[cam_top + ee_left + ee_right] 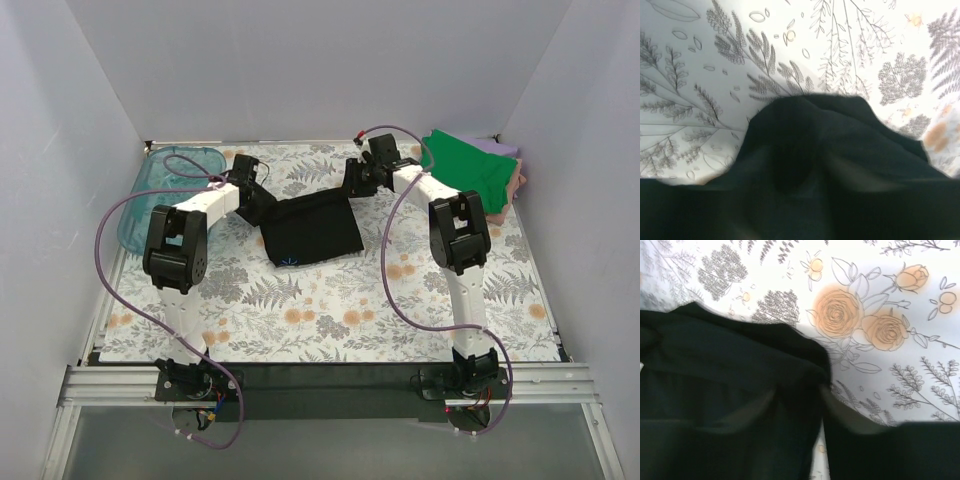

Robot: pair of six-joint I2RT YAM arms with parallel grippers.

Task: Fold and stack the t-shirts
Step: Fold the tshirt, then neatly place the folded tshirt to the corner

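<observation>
The black t-shirt (312, 232) lies partly folded in the middle of the table, its far edge lying between the two open grippers. My left gripper (256, 200) is at its far left corner and my right gripper (352, 186) at its far right corner. In the left wrist view black cloth (840, 150) bunches behind the open fingers. In the right wrist view the gripper (800, 405) is open over a fold of black cloth (730, 355). A bright green tee (470, 165) lies at the far right on lilac (502, 149) and pink (517, 186) ones.
A translucent teal tray (150, 200) stands at the far left, close behind the left arm. The table has a floral cover (350, 310) and white walls enclose it on three sides. Purple cables loop beside both arms.
</observation>
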